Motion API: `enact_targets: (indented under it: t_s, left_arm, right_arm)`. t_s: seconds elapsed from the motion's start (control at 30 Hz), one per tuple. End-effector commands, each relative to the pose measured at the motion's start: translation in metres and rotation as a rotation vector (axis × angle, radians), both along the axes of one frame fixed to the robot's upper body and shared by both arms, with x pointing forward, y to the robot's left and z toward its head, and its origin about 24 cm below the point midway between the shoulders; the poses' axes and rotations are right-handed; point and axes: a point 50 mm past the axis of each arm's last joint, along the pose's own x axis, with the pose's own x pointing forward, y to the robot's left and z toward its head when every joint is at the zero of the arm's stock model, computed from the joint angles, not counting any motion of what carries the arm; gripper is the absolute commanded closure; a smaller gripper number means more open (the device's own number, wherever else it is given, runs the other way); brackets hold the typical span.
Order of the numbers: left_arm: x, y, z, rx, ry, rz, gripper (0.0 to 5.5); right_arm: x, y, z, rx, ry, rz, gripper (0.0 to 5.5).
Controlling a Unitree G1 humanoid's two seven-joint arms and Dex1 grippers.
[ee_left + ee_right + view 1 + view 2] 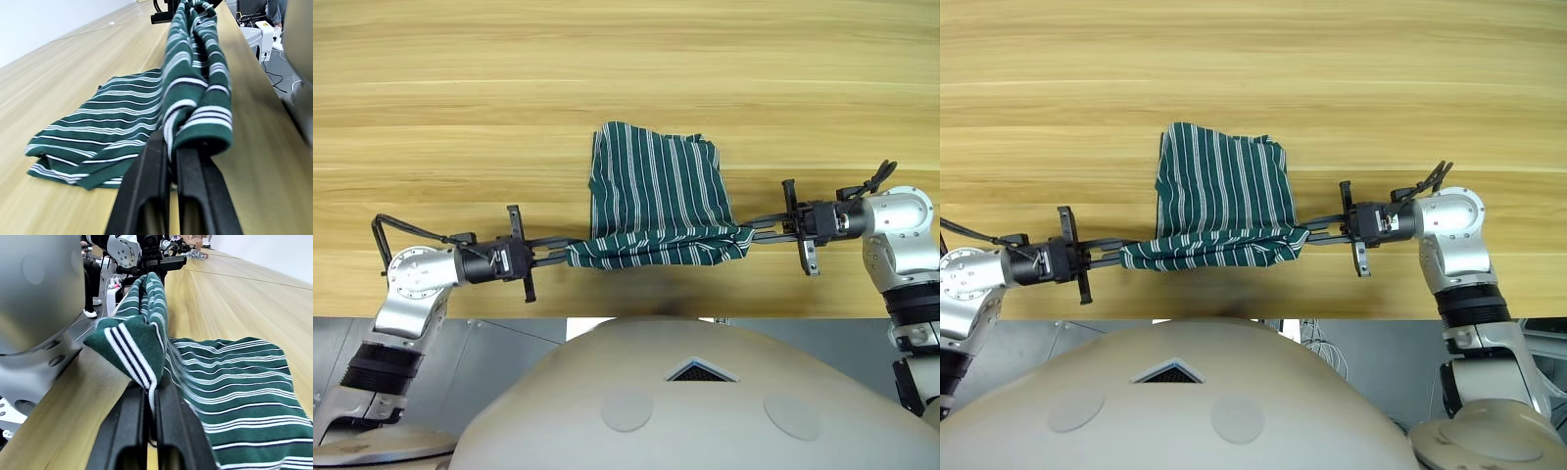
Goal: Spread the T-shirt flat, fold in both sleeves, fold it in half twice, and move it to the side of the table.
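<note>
A green T-shirt (651,186) with white stripes lies folded on the wooden table (460,98), its near edge lifted and stretched into a band. My left gripper (573,257) is shut on the band's left end, where the cloth bunches over its fingers (161,161). My right gripper (744,233) is shut on the band's right end, with the hem pinched between its fingers (146,404). The far part of the T-shirt (1224,181) rests flat on the table.
The table's near edge (509,315) runs just below both arms. Bare wood stretches to the left, right and far side of the T-shirt.
</note>
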Motion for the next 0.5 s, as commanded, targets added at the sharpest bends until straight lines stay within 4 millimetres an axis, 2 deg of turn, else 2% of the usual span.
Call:
enact_targets:
  t_s: [0.03,0.17,0.27,0.37,0.5]
  left_arm:
    - [0.046,-0.001,0.014,-0.051,-0.002,0.003,5.50]
    - [0.087,-0.007,0.014,-0.065,0.074,-0.016,5.50]
    - [0.107,-0.006,0.005,-0.052,0.139,0.003,5.50]
    - [0.124,-0.004,-0.009,-0.008,0.206,0.039,5.50]
    - [0.137,-0.006,-0.026,0.028,0.260,0.095,5.50]
  right_arm:
    - [0.024,0.000,0.009,0.039,0.027,-0.024,5.47]
    - [0.053,-0.002,0.013,0.044,0.119,-0.063,5.47]
    - [0.073,0.000,0.012,0.034,0.167,-0.100,5.47]
    - [0.087,0.002,0.005,0.024,0.214,-0.145,5.47]
    - [0.098,0.006,-0.006,0.022,0.276,-0.198,5.47]
